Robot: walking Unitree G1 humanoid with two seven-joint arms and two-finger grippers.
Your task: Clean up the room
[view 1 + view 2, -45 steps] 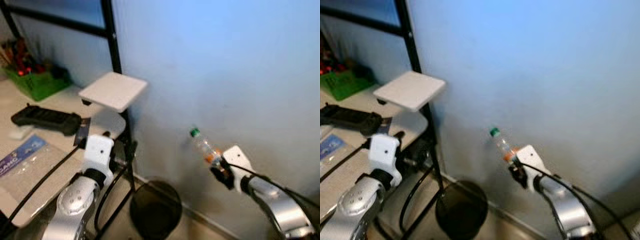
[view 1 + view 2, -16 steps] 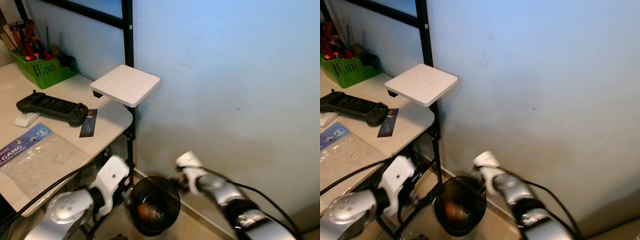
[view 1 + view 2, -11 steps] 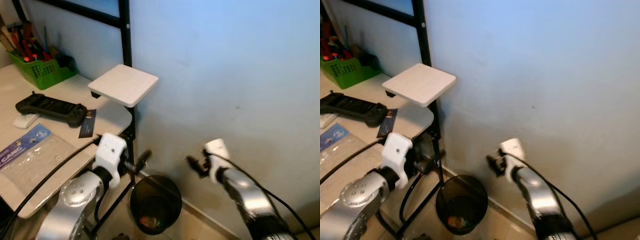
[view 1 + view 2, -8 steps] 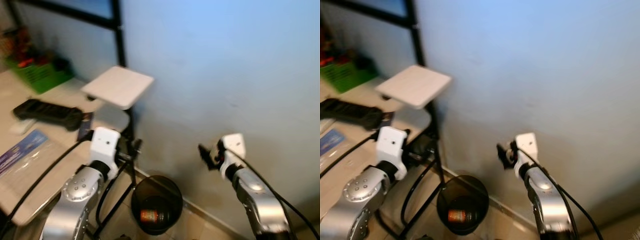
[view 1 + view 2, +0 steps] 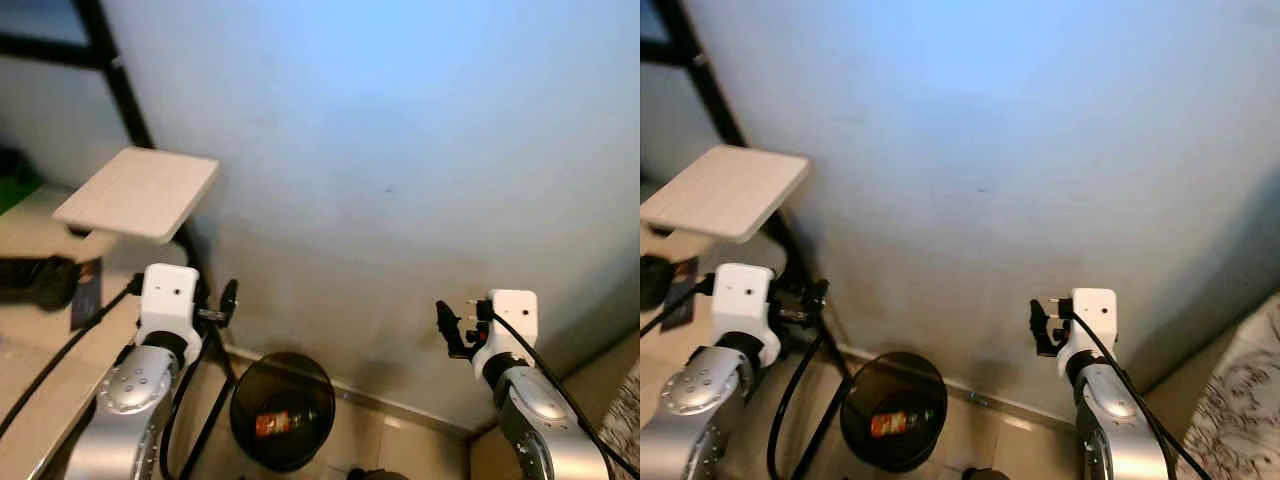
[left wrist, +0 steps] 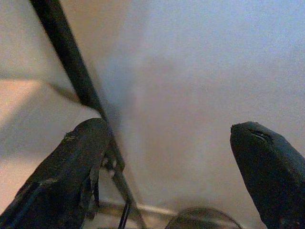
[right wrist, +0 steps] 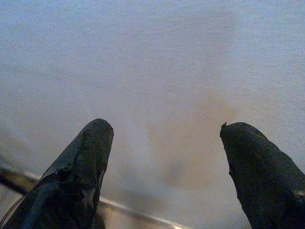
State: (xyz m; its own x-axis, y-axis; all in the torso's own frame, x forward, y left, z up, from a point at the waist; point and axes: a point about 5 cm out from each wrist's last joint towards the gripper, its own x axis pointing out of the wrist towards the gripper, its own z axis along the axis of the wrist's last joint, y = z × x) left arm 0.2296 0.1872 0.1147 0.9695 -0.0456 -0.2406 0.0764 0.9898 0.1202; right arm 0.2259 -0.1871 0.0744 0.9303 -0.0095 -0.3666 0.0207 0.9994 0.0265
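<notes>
A plastic bottle (image 5: 272,421) with an orange label lies inside the black round waste bin (image 5: 247,398) on the floor by the wall. My right gripper (image 5: 446,326) is held up to the right of the bin, open and empty, its fingers (image 7: 78,171) facing the bare wall. My left gripper (image 5: 226,300) is up beside the black shelf post, above and left of the bin, also open with nothing between its fingers (image 6: 71,176).
A black metal shelf frame (image 5: 112,80) carries a small pale wooden board (image 5: 137,192) at the left. The desk (image 5: 40,330) with a black controller (image 5: 30,281) lies at the far left. A pale blue wall (image 5: 400,150) is close ahead.
The bottle has left my right gripper and now lies in the bin. The right arm has pulled back up and right, open. The view has swung to the right.
</notes>
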